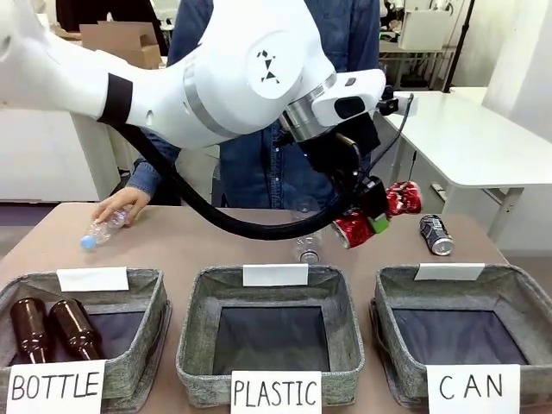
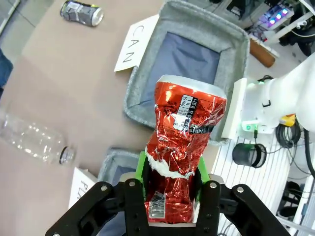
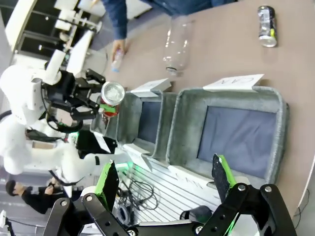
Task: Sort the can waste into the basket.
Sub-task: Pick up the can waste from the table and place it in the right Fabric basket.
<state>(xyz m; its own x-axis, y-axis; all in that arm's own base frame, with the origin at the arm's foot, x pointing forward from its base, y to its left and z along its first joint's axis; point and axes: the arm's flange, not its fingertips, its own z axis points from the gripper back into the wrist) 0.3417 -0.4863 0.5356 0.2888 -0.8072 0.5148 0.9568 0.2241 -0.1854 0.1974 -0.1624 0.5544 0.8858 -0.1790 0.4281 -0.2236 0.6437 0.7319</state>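
Observation:
My left gripper [image 1: 373, 214] hangs above the table behind the baskets, shut on a crushed red can [image 1: 404, 198]. In the left wrist view the red can [image 2: 186, 132] stands up between the green pads [image 2: 142, 167] of my left gripper [image 2: 171, 172]. Below and ahead of it lies the grey basket [image 2: 147, 88] signed "CAN". A black can with silver ends [image 1: 436, 235] lies on its side behind the CAN basket [image 1: 517, 289]. My right gripper [image 3: 165, 179] is open with nothing between its fingers, short of that basket [image 3: 275, 98]. The black can [image 3: 267, 25] lies beyond it.
The PLASTIC basket [image 1: 194, 345] stands in the middle. The BOTTLE basket [image 1: 147, 285] at the left holds two brown bottles [image 1: 53, 329]. A clear plastic bottle [image 1: 308, 246] lies behind the middle basket. A person's hand [image 1: 121, 203] rests on another plastic bottle [image 1: 102, 231] at the far left.

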